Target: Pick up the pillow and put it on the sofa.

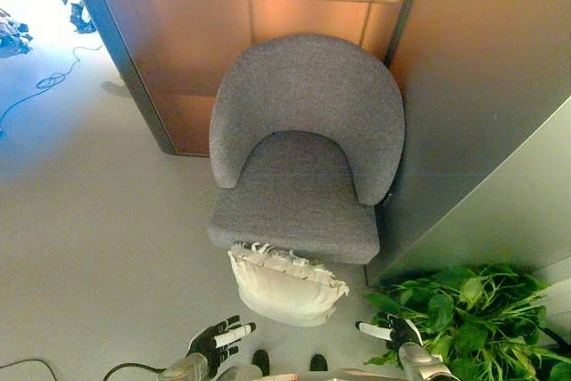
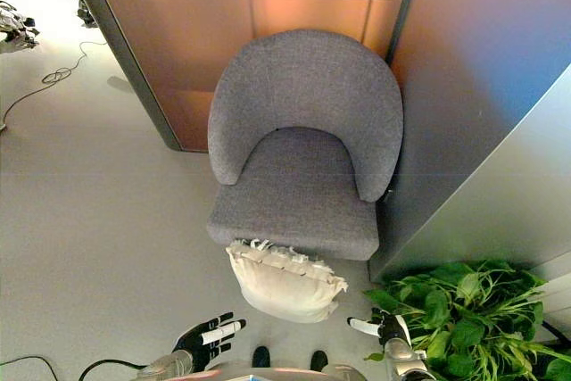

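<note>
Leaning against the front edge of the grey sofa (image 1: 303, 167), the white fringed pillow (image 1: 285, 285) sits on the floor, untouched. Both hands hover low beside it with fingers spread and holding nothing — the left hand (image 1: 217, 339) just off its lower left corner, the right hand (image 1: 390, 332) off its right. A lopsided squeeze could let the soft pillow fold and slip out — and the right hand sits close to the potted plant (image 1: 468, 314), whose leaves might snag.

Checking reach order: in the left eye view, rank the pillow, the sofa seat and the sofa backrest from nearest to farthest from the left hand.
From the left hand:
1. Pillow, on the floor, just ahead.
2. Sofa seat, behind the pillow.
3. Sofa backrest, farthest, by the wall.
</note>
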Tool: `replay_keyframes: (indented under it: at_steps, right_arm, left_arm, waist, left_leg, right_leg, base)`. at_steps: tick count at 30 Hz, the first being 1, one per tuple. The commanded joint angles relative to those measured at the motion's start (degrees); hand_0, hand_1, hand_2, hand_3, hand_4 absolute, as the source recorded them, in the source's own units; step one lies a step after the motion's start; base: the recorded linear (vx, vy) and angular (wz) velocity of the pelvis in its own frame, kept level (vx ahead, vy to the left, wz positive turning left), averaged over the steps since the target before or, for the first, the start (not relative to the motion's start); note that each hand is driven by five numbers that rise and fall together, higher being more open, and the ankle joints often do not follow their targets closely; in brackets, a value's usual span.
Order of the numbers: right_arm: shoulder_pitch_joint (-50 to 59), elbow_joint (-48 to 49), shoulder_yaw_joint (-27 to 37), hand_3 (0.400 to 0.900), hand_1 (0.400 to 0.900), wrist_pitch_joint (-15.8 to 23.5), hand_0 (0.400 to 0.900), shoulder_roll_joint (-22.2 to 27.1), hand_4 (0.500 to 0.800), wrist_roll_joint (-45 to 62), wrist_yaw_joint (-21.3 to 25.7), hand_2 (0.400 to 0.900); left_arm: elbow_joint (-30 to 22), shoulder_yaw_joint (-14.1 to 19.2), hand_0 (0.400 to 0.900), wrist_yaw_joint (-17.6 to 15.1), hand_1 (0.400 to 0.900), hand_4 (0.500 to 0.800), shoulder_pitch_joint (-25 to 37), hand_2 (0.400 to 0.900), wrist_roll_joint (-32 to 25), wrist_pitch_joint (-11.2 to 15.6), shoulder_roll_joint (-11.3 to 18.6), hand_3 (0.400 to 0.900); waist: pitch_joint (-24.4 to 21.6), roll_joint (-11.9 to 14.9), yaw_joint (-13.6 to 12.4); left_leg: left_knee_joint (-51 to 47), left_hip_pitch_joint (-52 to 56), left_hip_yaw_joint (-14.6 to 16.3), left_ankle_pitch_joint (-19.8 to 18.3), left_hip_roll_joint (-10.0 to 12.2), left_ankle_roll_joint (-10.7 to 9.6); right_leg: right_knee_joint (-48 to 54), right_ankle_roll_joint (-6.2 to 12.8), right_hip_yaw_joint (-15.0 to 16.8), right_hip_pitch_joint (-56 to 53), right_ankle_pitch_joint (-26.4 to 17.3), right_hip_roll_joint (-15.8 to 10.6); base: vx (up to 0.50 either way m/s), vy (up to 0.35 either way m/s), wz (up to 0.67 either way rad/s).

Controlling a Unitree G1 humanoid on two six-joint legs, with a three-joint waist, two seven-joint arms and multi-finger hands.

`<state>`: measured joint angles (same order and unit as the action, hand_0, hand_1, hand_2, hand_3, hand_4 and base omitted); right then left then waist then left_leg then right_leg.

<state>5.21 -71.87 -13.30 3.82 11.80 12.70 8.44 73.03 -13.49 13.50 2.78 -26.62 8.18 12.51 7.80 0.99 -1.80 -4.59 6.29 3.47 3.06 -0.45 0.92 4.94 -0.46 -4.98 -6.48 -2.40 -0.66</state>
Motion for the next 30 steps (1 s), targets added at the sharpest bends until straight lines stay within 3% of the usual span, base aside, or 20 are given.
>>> replay_keyframes:
  at_steps: [1,11,18,24,30]
  right_arm:
    - [3.2,0.36,-1.29,0.9,0.9,1.08,0.9,2.28,0.8,-0.79,1.54,0.9]
    - [3.43,0.51,-1.31,0.9,0.9,2.46,0.9,2.03,0.8,-0.29,1.34,0.9]
    - [3.53,1.25,-1.87,0.9,0.9,4.53,0.9,2.07,0.8,-1.97,2.66,0.9]
    - [3.79,4.45,-3.47,0.9,0.9,5.26,0.9,2.98,0.8,-7.31,6.18,0.9]
    - [10.09,7.18,-6.8,0.9,0.9,5.35,0.9,5.63,0.8,-14.4,14.18,0.9]
  left_arm:
    - [0.53,0.79,0.9,0.22,0.9,0.8,3.42,0.9,1.8,2.14,-0.03,0.9]
    - [0.85,0.8,0.9,-2.08,0.9,0.8,3.18,0.9,2.59,2.51,-0.18,0.9]
    - [0.93,0.63,0.9,-1.73,0.9,0.8,3.09,0.9,3.13,1.5,-0.23,0.9]
    - [-0.24,0.31,0.9,-1.98,0.9,0.8,2.68,0.9,1.3,0.6,0.08,0.9]
    - [-1.78,-1.84,0.9,-2.17,0.9,0.8,5.73,0.9,-0.92,1.61,1.61,0.9]
  waist:
    - [-0.51,0.8,-0.72]
    - [-0.27,0.9,-0.93]
    - [-0.3,0.83,-1.03]
    - [0.8,0.95,-1.33]
    - [7.23,0.73,-2.25]
  left_leg:
    - [0.77,-1.13,-3.52,-2.76,-1.51,0.02]
    - [0.73,-1.3,-3.56,-2.72,-1.48,0.04]
    - [0.74,-1.34,-3.74,-2.6,-1.53,0.02]
    - [1.41,-2.43,-3.79,-2.56,-1.64,0.02]
    - [4.43,-9.16,-3.94,-2.21,-1.96,0.34]
  right_leg:
    - [-3.71,3.22,-0.81,1.58,1.59,-1.6]
    - [-3.78,3.16,-0.98,1.74,1.62,-1.54]
    - [-3.78,3.13,-1.08,1.66,1.64,-1.58]
    - [-4.18,3.22,-1.18,2.62,1.49,-1.76]
    - [-7.49,2.85,-1.76,9.07,1.69,-2.06]
  base:
    - [0.0,0.0,0.0]
    - [0.0,-0.001,0.0]
    - [0.01,-0.001,0.01]
    - [0.01,-0.011,0.05]
    - [-0.14,-0.032,0.15]
